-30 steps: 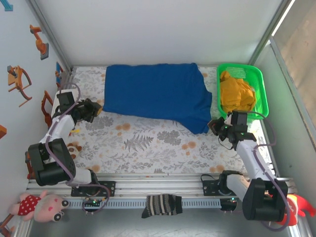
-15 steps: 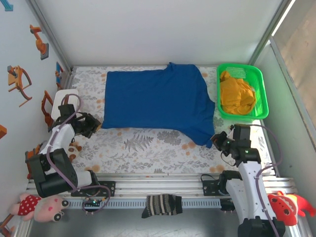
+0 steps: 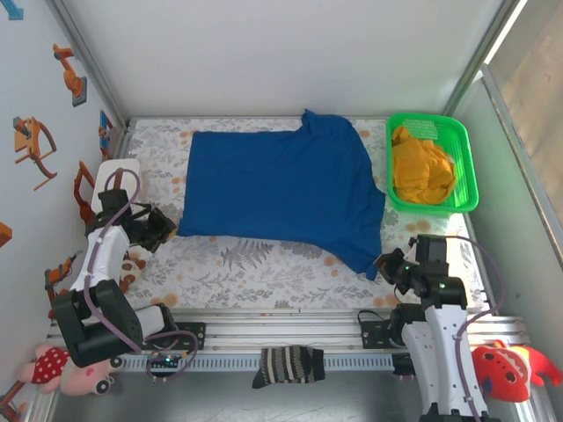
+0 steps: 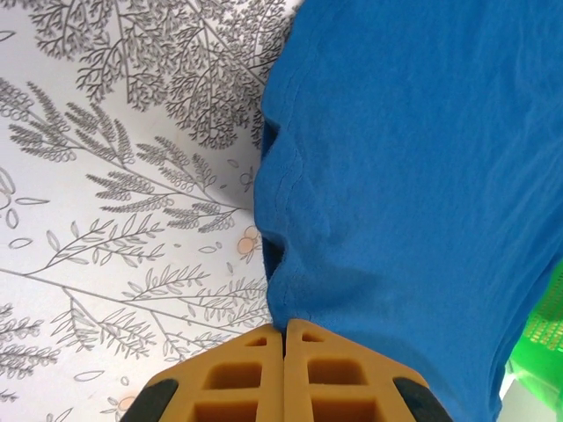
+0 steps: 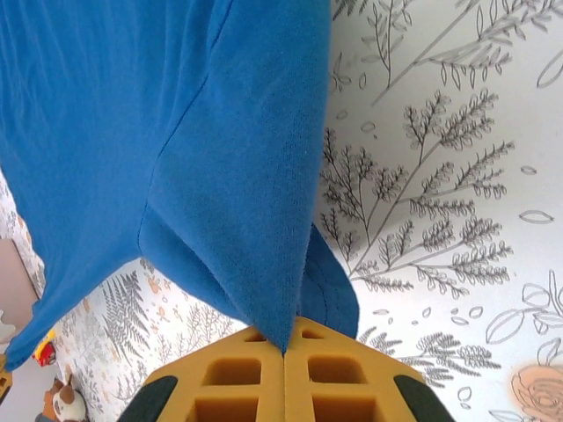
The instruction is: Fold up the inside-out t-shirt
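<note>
Spreading the inside-out t-shirt flat calls for even tension: left gripper pinches its eight-o'clock corner, right gripper its four-o'clock hem, both clamped shut.

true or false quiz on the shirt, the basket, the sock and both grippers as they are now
1. The right gripper is shut on a corner of the blue t-shirt. True.
2. The left gripper hangs open above the shirt. False: it is shut on the shirt's edge.
3. The green basket holds a mustard-yellow garment. True.
4. The striped sock lies on the t-shirt. False: it lies apart from it, near the top view's bottom edge.
</note>
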Robot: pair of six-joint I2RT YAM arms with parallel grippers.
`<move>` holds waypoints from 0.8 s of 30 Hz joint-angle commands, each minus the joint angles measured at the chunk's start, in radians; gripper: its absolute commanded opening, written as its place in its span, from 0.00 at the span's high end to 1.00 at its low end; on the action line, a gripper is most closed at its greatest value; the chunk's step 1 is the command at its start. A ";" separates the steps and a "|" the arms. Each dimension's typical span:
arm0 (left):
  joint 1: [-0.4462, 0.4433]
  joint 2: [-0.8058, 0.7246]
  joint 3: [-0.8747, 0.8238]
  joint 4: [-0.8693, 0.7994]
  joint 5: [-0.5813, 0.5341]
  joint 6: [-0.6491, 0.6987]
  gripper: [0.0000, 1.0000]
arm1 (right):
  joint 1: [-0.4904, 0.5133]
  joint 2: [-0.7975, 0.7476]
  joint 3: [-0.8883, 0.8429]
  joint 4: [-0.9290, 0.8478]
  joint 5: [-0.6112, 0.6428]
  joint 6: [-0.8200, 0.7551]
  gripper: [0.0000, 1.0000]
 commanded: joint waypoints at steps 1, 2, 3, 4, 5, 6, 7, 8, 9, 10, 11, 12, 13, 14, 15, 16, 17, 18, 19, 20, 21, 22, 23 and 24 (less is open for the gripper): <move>0.022 -0.016 0.029 -0.048 -0.010 0.051 1.00 | 0.024 -0.059 -0.031 -0.079 -0.005 0.043 1.00; 0.024 -0.012 0.033 -0.048 -0.012 0.056 1.00 | 0.026 -0.071 -0.043 -0.083 -0.003 0.051 1.00; 0.028 -0.003 0.036 -0.048 -0.015 0.063 1.00 | 0.031 -0.086 -0.063 -0.080 -0.008 0.065 1.00; 0.032 0.007 0.041 -0.046 -0.014 0.068 1.00 | 0.033 -0.098 -0.082 -0.073 -0.014 0.081 1.00; 0.036 0.016 0.045 -0.044 -0.014 0.074 1.00 | 0.038 -0.110 -0.098 -0.062 -0.016 0.095 1.00; 0.039 0.029 0.048 -0.040 -0.020 0.078 1.00 | 0.046 -0.120 -0.112 -0.051 -0.013 0.110 1.00; 0.045 0.042 0.054 -0.037 -0.021 0.083 1.00 | 0.054 -0.125 -0.125 -0.038 -0.009 0.124 1.00; 0.049 0.052 0.058 -0.032 -0.020 0.086 1.00 | 0.062 -0.124 -0.135 -0.022 -0.007 0.135 1.00; 0.053 0.063 0.064 -0.028 -0.024 0.090 1.00 | 0.071 -0.119 -0.142 -0.004 -0.007 0.145 1.00; 0.056 0.074 0.068 -0.026 -0.029 0.094 1.00 | 0.085 -0.108 -0.150 0.018 -0.004 0.157 1.00; 0.059 0.083 0.072 -0.025 -0.028 0.100 1.00 | 0.100 -0.096 -0.153 0.036 0.000 0.162 1.00; 0.062 0.093 0.075 -0.024 -0.028 0.103 1.00 | 0.121 -0.076 -0.152 0.057 0.010 0.166 1.00; 0.066 0.101 0.077 -0.023 -0.027 0.107 1.00 | 0.144 -0.053 -0.145 0.071 0.030 0.167 1.00; 0.070 0.105 0.078 -0.023 -0.024 0.109 1.00 | 0.167 -0.035 -0.138 0.084 0.047 0.167 1.00; 0.070 0.109 0.078 -0.025 -0.019 0.110 1.00 | 0.193 -0.011 -0.134 0.109 0.060 0.175 1.00; 0.072 0.108 0.077 -0.025 -0.016 0.111 1.00 | 0.221 0.023 -0.125 0.140 0.074 0.178 1.00; 0.073 0.106 0.076 -0.025 -0.017 0.111 1.00 | 0.238 0.047 -0.116 0.158 0.081 0.173 1.00; 0.075 0.105 0.077 -0.026 -0.017 0.112 1.00 | 0.257 0.101 -0.092 0.177 0.089 0.153 0.88; 0.078 0.104 0.077 -0.027 -0.017 0.113 1.00 | 0.263 0.149 -0.062 0.176 0.102 0.119 0.80; 0.080 0.104 0.077 -0.027 -0.013 0.114 1.00 | 0.264 0.197 -0.026 0.165 0.120 0.085 0.73; 0.082 0.105 0.077 -0.029 -0.008 0.113 1.00 | 0.264 0.245 0.022 0.144 0.156 0.047 0.67; 0.084 0.104 0.077 -0.029 -0.002 0.113 1.00 | 0.263 0.281 0.075 0.119 0.208 0.013 0.62; 0.084 0.104 0.078 -0.032 0.002 0.113 1.00 | 0.264 0.306 0.118 0.105 0.257 -0.010 0.57; 0.086 0.103 0.078 -0.033 0.002 0.114 1.00 | 0.262 0.330 0.165 0.099 0.306 -0.029 0.54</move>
